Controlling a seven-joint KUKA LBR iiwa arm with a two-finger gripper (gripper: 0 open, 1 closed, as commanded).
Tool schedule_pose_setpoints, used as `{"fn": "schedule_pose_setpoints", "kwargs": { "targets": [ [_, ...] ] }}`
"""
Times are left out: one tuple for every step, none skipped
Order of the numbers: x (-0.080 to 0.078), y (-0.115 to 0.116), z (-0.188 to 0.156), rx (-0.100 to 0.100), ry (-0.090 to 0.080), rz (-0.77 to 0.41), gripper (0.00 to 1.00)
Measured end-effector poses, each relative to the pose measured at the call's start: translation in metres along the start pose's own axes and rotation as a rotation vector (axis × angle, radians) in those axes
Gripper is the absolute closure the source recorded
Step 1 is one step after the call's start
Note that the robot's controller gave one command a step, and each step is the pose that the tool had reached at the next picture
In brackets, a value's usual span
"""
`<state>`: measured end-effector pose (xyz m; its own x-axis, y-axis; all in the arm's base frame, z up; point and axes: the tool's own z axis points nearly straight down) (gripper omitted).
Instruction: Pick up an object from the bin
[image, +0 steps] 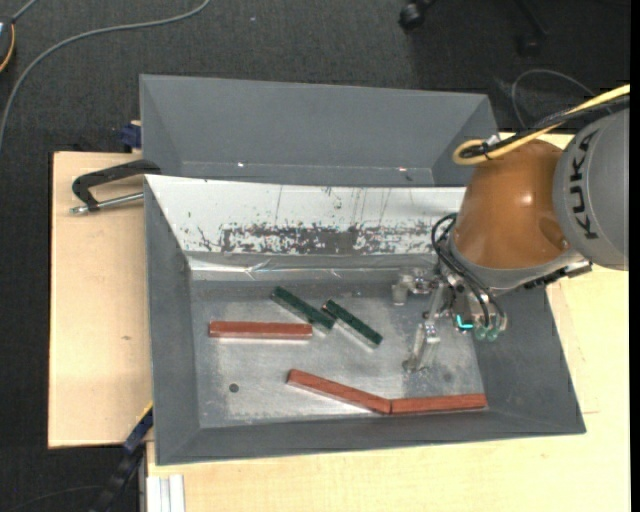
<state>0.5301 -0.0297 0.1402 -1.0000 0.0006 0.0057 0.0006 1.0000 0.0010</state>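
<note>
Camera view: gripper (420, 356) sits low in the right part of the bin (170, 330), tip over bare grey floor and not over any piece. Can't tell how wide it's open (the orange cover (510, 215) and the wrist cabling hide most of the mechanism). I see nothing from the bin caught in it.

Candidates, nearest first:
- front-right red-brown bar (438, 403): flat along the front wall, just beside the tip on the near side. Its left end meets the end of the front-left red-brown bar (338, 391), which angles away up-left.
- right dark green bar (352, 323): near, left of the tip, flat, lying diagonally. The left dark green bar (303, 307) is just beside it; can't say whether their ends touch.
- left red-brown bar (260, 329): well apart, far left.

Step, my read: approach and positioning, grasp not yet made, no target committed.

Next move, judgement only: shift sideways onto one bar, turn the wrist so it closes across the bar's narrow width, then go down to the floor. The bars are thin and flat, so closing height matters; too high and it shuts on air. The front-right bar is close to the wall, so less clearance there. The right green bar has open floor on its upper-right long side and looks the easier pick.
</note>
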Motion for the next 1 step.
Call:
{"fn": "schedule_pose_setpoints", "kwargs": {
  "targets": [
    [-0.0294,0.0544,0.0736,-0.004,-0.001,0.015,0.00]
  ]
}}
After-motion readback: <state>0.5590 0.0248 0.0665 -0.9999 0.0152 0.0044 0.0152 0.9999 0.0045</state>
